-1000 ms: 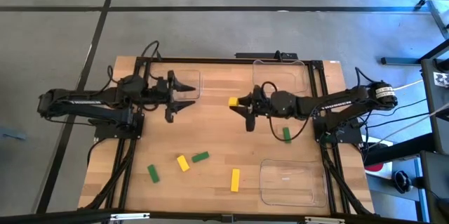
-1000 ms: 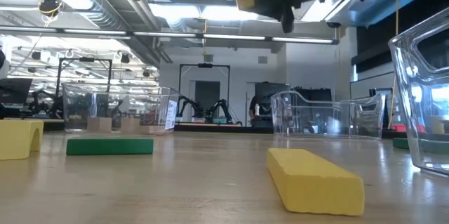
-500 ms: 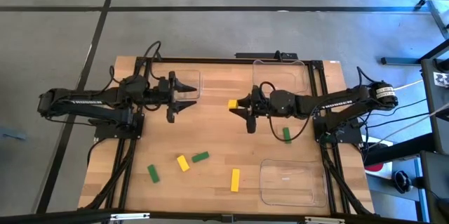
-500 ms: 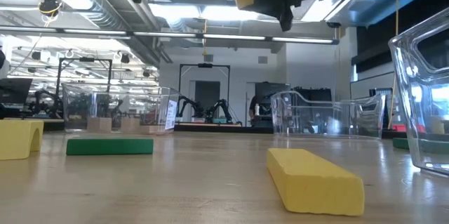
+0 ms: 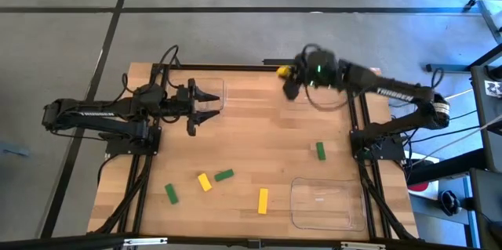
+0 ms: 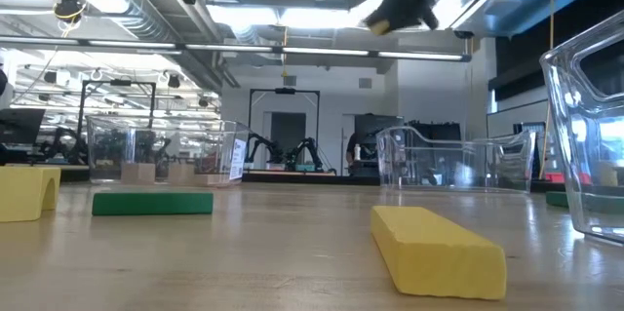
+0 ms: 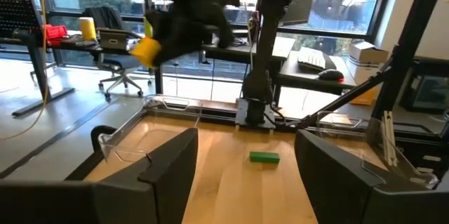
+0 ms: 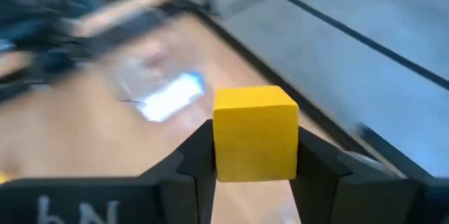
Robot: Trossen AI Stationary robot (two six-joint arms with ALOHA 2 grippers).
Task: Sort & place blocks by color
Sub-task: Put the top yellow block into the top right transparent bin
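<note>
Swung right gripper (image 5: 286, 71) from table centre to far tray (image 5: 345, 77), fingers clamped on yellow cube (image 8: 255, 133); left gripper (image 5: 212, 103) idle, fingers wide, empty; drop next.

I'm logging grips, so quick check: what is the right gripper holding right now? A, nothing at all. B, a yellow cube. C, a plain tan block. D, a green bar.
B: in the right wrist view the right gripper has its fingers clamped on either side of a yellow cube.
</note>
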